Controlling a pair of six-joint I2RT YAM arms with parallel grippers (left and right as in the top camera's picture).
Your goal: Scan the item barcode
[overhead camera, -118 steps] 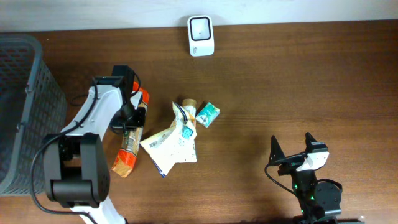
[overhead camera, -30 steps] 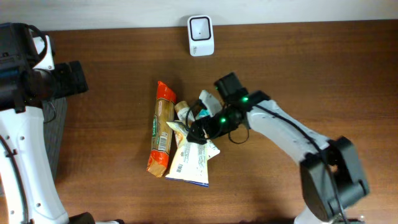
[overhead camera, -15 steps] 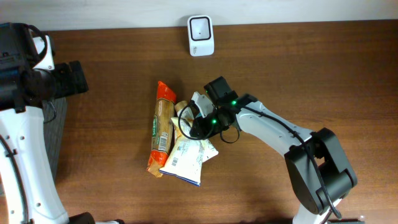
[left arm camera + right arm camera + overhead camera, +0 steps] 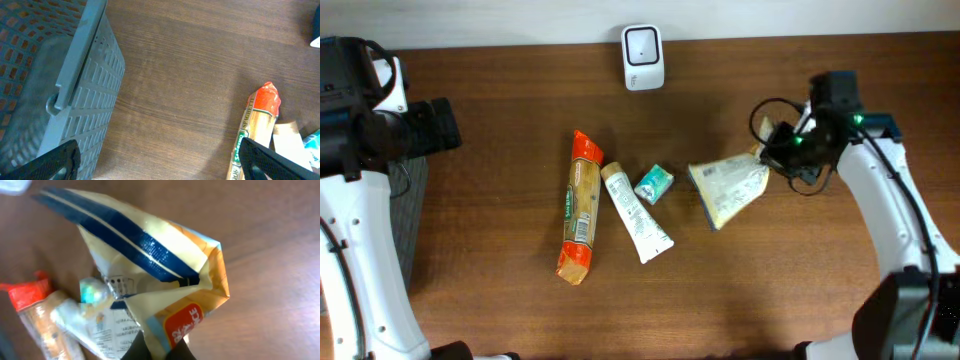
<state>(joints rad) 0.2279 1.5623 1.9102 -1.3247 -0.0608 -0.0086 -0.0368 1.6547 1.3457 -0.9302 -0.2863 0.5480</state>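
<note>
Dark wood, with spots of orange, teal and navy

The table (image 4: 740, 300) is dark brown wood grain; the scanner (image 4: 642, 57) at top centre is white with a dark window. The long packet (image 4: 579, 205) is orange and tan, the tube (image 4: 635, 213) white, the small packet (image 4: 654, 184) teal. The bag (image 4: 730, 187) is cream with navy stripes and a red label; the basket (image 4: 55, 85) is grey lattice.

White links (image 4: 885, 200), black joints (image 4: 835, 90), black right claw (image 4: 770, 155), green light (image 4: 860, 120)

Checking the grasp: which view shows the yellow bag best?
Right wrist: the yellow bag fills the frame, its corner pinched in the right gripper. Overhead shows it whole but small, right of the teal packet. Left wrist doesn't show it.
</note>
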